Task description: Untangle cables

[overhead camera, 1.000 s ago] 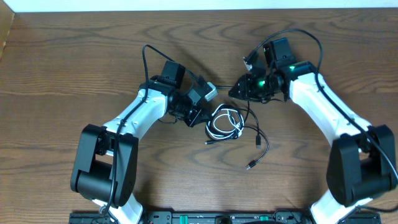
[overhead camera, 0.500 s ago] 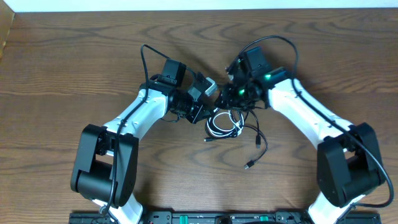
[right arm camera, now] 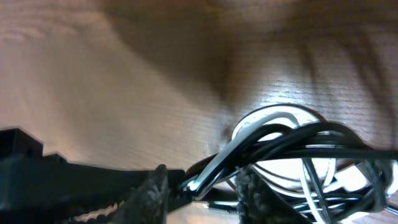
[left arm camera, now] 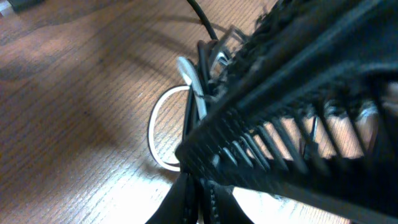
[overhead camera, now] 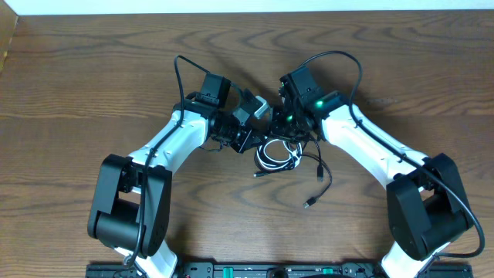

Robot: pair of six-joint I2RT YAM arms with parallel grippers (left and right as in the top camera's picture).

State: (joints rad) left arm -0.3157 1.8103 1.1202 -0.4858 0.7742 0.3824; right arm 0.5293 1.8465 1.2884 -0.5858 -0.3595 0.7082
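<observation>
Tangled cables (overhead camera: pixel 268 160), right hand (right arm camera: pixel 202 186) astride — left hand (overhead camera: pixel 248 144) closed

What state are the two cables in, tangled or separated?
Tangled: strands of the black cable cross through the coils of the white cable in the right wrist view; overhead, both lie in one bundle.

From above, upper part of the cables (overhead camera: pixel 278 157) hidden under left gripper (overhead camera: pixel 255 137) and right gripper (overhead camera: pixel 290 131); jaws not visible there. In left wrist view, right half blocked by a blurred dark finger (left arm camera: pixel 292 99). In right wrist view, strands blurred, cut off at lower right edge; grip unclear.
</observation>
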